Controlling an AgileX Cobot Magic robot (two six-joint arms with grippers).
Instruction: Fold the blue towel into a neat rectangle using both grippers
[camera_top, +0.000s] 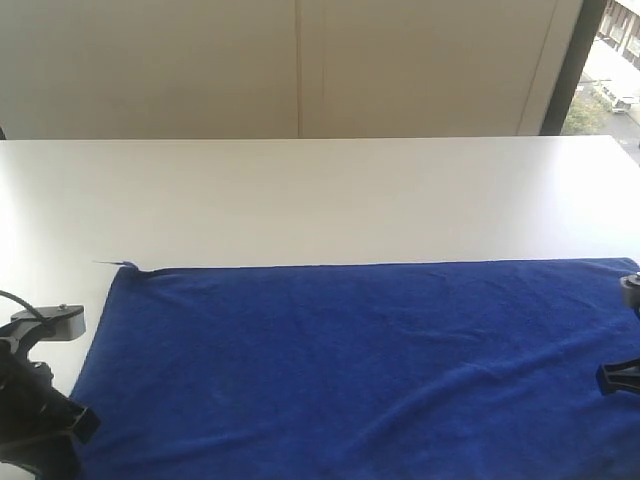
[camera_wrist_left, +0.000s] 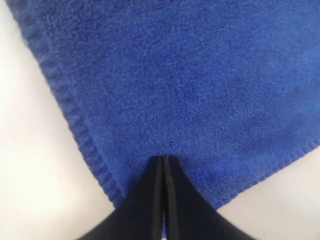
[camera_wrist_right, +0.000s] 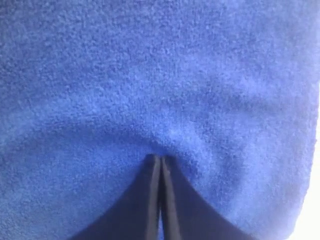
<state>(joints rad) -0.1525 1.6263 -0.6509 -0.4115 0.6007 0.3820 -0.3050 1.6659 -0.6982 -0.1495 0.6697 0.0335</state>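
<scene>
The blue towel (camera_top: 350, 360) lies spread flat over the near half of the white table (camera_top: 300, 200), with small ripples in it. My left arm (camera_top: 40, 400) is at the towel's near left corner and my right arm (camera_top: 620, 375) at its right edge. In the left wrist view the left gripper (camera_wrist_left: 163, 157) is shut, its tips on the towel (camera_wrist_left: 175, 75) just inside a stitched corner. The right gripper (camera_wrist_right: 158, 157) is shut too, its tips pressed into the plush towel (camera_wrist_right: 150, 75), which puckers slightly round them. The left jaw pair seems to have cloth pinched between it.
The bare white table top runs beyond the towel to a far edge against a pale wall (camera_top: 300, 70). A window (camera_top: 610, 60) shows at the top right. The towel's far left corner (camera_top: 128, 266) is slightly turned up.
</scene>
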